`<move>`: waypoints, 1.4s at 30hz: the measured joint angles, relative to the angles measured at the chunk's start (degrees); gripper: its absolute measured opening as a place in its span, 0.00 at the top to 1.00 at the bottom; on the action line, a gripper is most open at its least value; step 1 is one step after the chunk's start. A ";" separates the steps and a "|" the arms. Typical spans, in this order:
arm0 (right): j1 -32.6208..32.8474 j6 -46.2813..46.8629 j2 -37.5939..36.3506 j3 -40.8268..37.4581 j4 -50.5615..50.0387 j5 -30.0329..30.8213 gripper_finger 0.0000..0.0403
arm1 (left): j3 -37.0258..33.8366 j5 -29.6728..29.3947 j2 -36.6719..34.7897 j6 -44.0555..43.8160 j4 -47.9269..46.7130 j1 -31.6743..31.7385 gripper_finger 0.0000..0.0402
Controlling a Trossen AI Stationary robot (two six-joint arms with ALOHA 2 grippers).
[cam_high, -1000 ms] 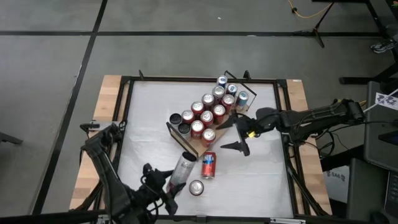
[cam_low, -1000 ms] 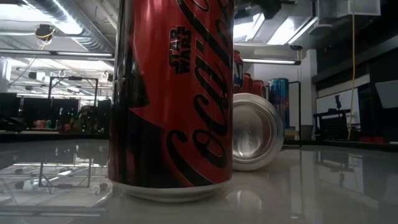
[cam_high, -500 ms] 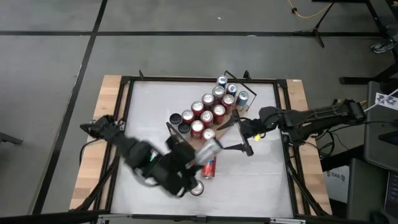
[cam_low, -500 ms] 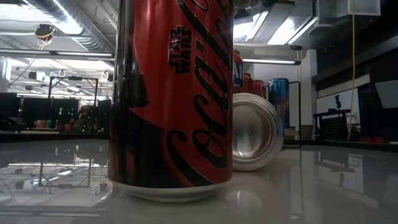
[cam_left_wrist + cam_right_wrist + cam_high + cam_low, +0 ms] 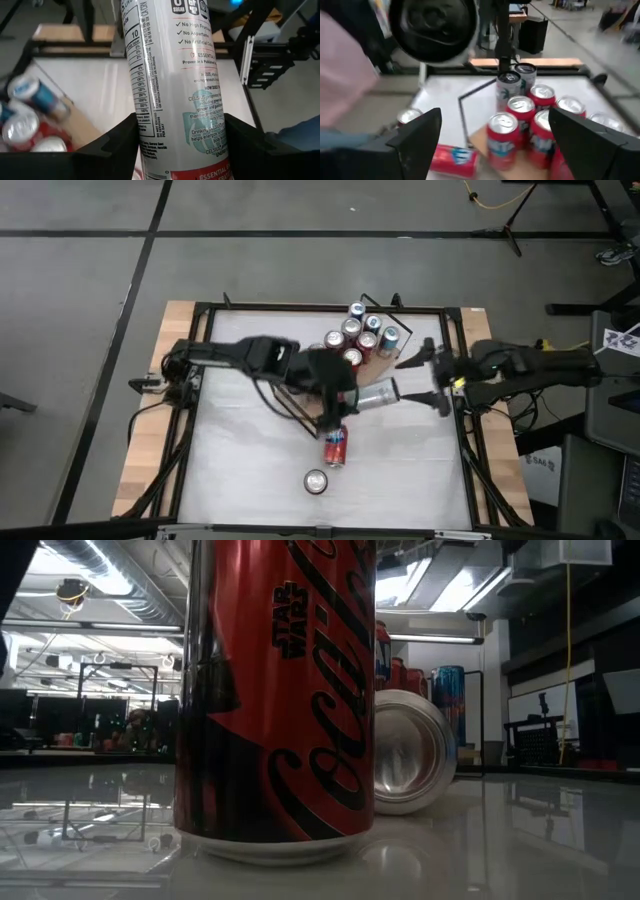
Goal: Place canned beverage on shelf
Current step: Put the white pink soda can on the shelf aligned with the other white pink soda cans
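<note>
In the high view, the left gripper [image 5: 345, 395] is at frame centre, its fingers [image 5: 117, 142] clamped on a slim silver can [image 5: 373, 393] held horizontally above the lower right edge of the shelf [image 5: 320, 418]. The shelf sits diagonally at the upper centre of the table [image 5: 240, 470] and carries upright cans in rows. The right gripper [image 5: 432, 375] is right of centre with its fingers spread apart, holding nothing; a red can [image 5: 335, 447] lies on its side below the shelf, and another can [image 5: 316, 481] stands upright near the lower edge.
</note>
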 joint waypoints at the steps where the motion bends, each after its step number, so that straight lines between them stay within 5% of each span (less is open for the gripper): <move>1: 0.00 2.92 -1.37 0.00 -0.56 0.01 0.11 | 0.00 1.65 0.11 1.54 1.00 0.96 0.45; 8: 0.00 21.10 -8.52 0.00 0.36 0.20 0.11 | -5.51 8.17 0.85 6.24 7.49 4.87 0.45; 16: 0.00 33.93 -8.73 0.00 -3.09 7.56 0.11 | -12.41 9.77 0.90 6.18 14.19 6.48 0.44; 42: 0.01 33.66 0.21 0.00 -3.49 -4.71 0.11 | -14.71 9.94 0.87 5.80 14.33 6.80 0.43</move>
